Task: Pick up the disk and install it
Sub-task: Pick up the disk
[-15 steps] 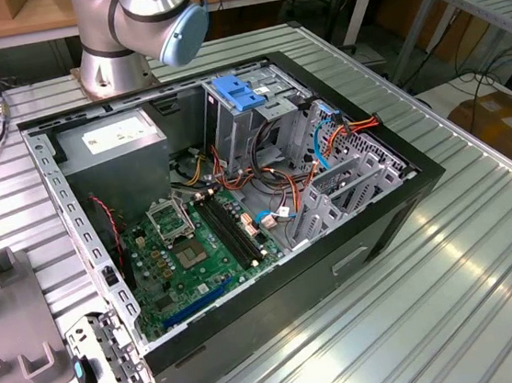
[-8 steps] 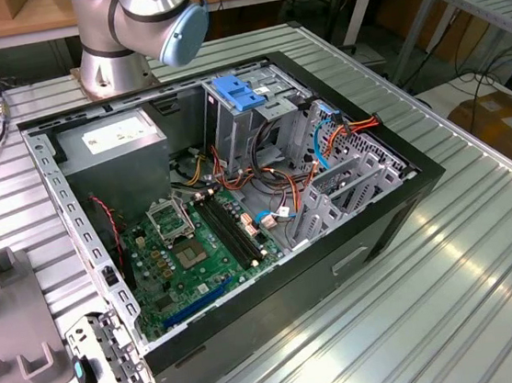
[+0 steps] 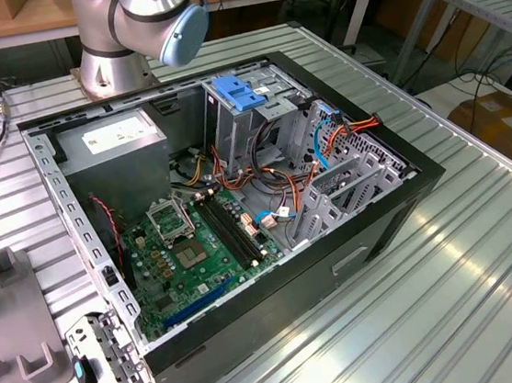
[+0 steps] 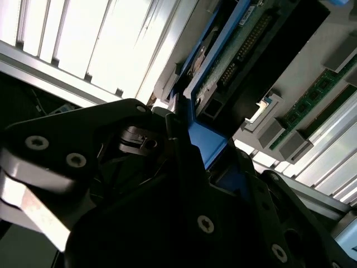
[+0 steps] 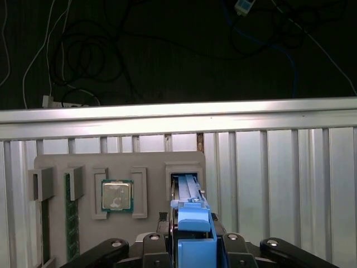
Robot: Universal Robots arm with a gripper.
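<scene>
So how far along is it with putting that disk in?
Early. The gripper appears closed on the disk by its blue bracket, at the slot of the grey parts holder. Whether the disk is out of that slot is unclear. Left: it is not in the computer case yet.

The arm (image 3: 140, 24) is standing on its base at eleven o'clock in the exterior view. In the first wrist view, the pincer (image 5: 194, 245) is gripping the disk (image 5: 192, 220) between black fingers.

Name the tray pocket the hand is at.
The pocket holding the blue-bracketed disk, which the hand grips; its neighbours hold a square chip and a green memory stick.
</scene>
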